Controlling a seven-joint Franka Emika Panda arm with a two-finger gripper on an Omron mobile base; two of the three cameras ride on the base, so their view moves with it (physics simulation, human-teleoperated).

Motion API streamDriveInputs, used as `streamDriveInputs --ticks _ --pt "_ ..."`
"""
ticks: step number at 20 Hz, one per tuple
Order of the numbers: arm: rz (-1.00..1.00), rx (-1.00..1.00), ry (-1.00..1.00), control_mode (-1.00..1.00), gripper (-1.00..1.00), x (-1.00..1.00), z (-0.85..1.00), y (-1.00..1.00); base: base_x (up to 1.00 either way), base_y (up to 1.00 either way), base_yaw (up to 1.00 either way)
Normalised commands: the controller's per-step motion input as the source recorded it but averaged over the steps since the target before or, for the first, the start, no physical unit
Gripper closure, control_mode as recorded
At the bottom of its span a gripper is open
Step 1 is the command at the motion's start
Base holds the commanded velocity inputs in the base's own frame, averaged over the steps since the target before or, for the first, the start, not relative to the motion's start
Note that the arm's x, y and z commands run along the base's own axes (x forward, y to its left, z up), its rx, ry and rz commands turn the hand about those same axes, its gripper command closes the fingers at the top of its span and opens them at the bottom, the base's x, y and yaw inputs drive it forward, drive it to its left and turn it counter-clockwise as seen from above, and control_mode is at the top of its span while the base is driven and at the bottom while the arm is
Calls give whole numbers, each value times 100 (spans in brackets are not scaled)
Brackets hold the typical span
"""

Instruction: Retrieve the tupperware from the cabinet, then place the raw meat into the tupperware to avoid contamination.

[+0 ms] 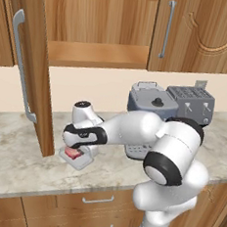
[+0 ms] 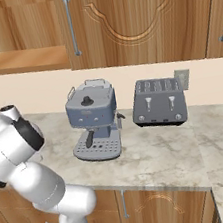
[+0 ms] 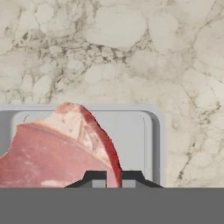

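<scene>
Gripper (image 3: 113, 180) pinched shut on the raw meat (image 3: 57, 148), held low over the tupperware (image 3: 151, 131) on the marble counter (image 1: 12, 160) so juices land inside. Meat possibly resting on the floor already (contact hidden). Cabinet (image 1: 99, 30) open above.

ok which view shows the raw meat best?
Hand view: the raw meat is large and close, lying in the tupperware with the shut jaws on its edge. Left base view shows a small red patch under the hand. Right base view gives nothing useful.
</scene>
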Motion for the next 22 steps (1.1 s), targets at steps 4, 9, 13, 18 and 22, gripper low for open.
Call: streamDriveInputs --ticks 4,9,13,18,22 --pt "0 0 4 -100 100 0 -1 -1 0 0 0" --pt "0 0 4 -100 -100 0 0 0 0 0 0" --pt "0 0 2 -100 -100 -5 0 0 0 0 0" --pt "0 0 2 -100 -100 -15 0 0 0 0 0" --pt "-1 0 4 -100 -100 -17 18 -5 0 0 0"
